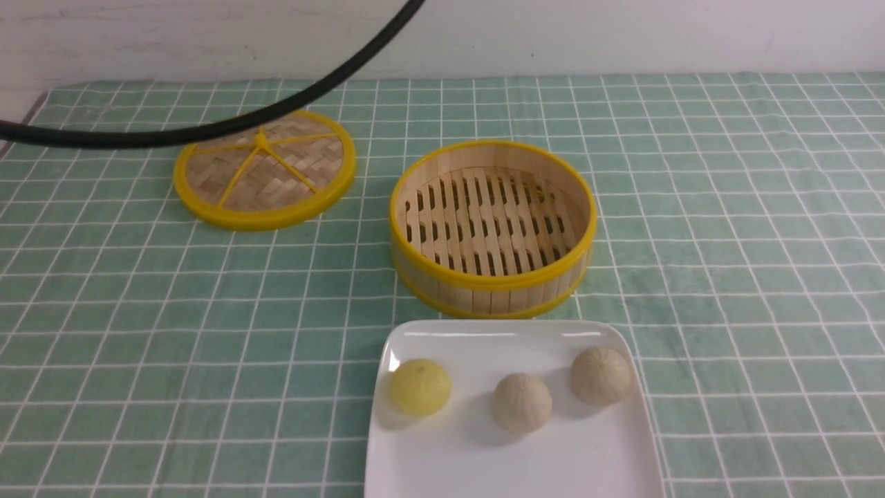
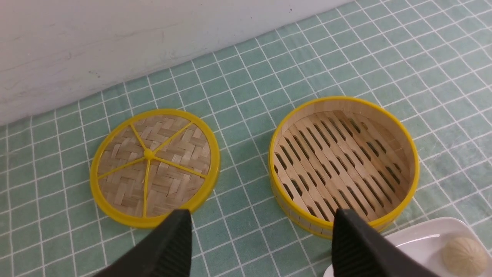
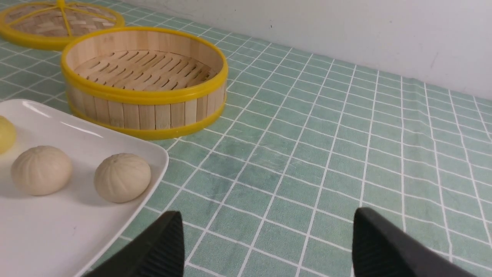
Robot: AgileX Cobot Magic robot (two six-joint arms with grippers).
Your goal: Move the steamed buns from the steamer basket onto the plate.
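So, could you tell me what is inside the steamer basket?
The steamer basket holds nothing, only bare slats; the tablecloth under them is covered.

3 buns [image 1: 522, 402], 1 stmr basket [image 1: 484, 294], 1 lid [image 1: 276, 181], 1 plate [image 1: 511, 463]

A green cloth [image 1: 726, 207] with white grid lines is covering the bench [image 1: 104, 311], and a scuffed white wall [image 1: 622, 34] is standing behind.

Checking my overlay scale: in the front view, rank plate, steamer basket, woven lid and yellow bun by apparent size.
1. White square plate, nearest the camera and cropped below.
2. Steamer basket.
3. Woven lid, farther back, so its gap to the basket is unsure.
4. Pale yellow bun.
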